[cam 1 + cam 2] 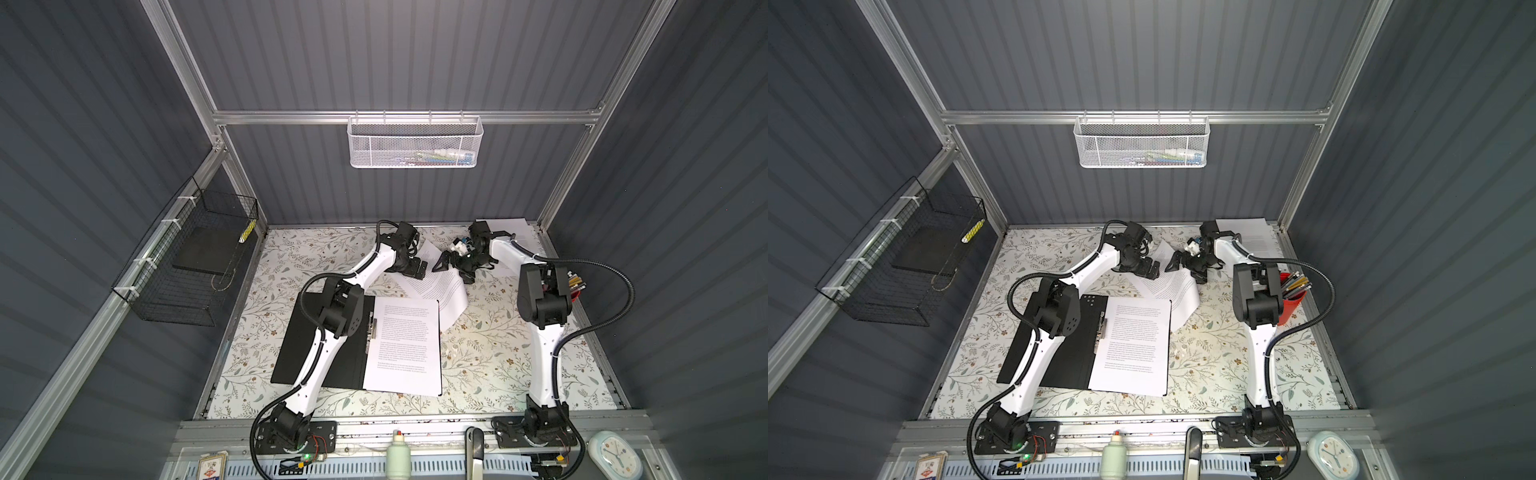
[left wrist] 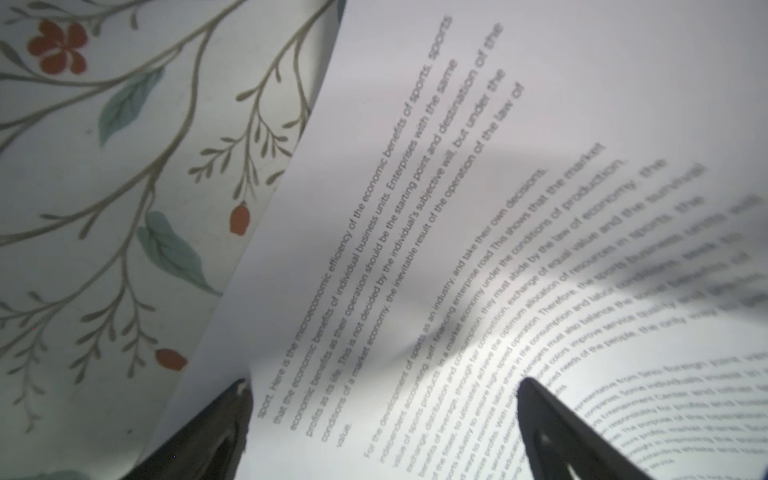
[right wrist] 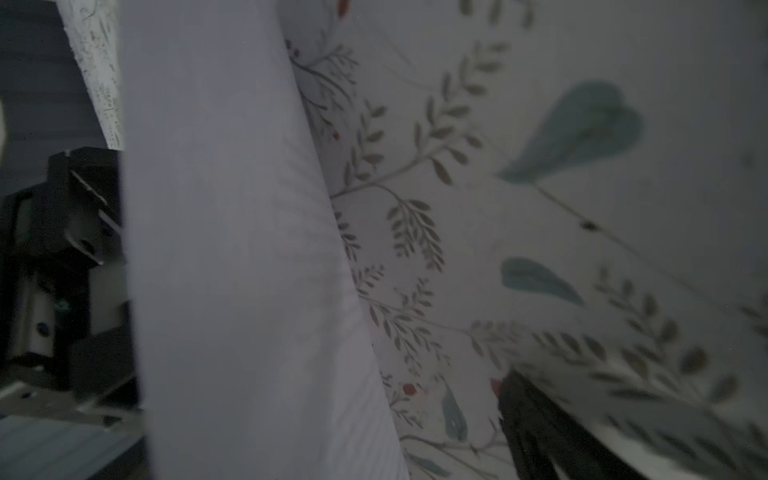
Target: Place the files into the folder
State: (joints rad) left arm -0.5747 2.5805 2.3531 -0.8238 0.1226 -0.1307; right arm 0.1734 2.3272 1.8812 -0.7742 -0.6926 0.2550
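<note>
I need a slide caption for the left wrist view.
Open left gripper facing a curved printed sheet on the floral table.

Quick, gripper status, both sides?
Left gripper: open, over the curled paper sheet, holding nothing.
Right gripper: open, beside that sheet, holding nothing.

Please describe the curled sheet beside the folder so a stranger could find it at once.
Find the open black folder on the flowered table. Past its far right corner lies one printed sheet. Unlike the flat sheet in the folder and the flat stack in the far corner, it bows upward.
</note>
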